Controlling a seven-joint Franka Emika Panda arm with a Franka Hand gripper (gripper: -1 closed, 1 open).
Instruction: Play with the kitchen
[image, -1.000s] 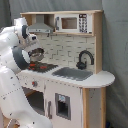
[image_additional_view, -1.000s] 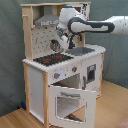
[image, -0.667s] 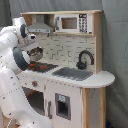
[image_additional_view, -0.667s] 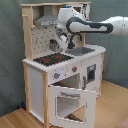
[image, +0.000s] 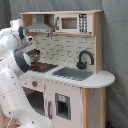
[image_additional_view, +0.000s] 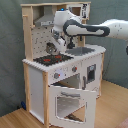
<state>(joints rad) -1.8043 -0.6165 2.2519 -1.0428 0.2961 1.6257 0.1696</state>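
Jaws (image_additional_view: 51, 48) hang low over the black hob (image_additional_view: 52, 59), and we cannot tell how far open they are or whether they grip anything; compared with a second ago we see a small movement, so play seems to go on there. Around them rises the kitchen (image_additional_view: 35, 82), white and light wood, its sink (image: 73, 73) and black faucet (image: 84, 58) off to one side, grey hood (image: 39, 25) above, windowed oven door (image_additional_view: 70, 101) hanging open below.
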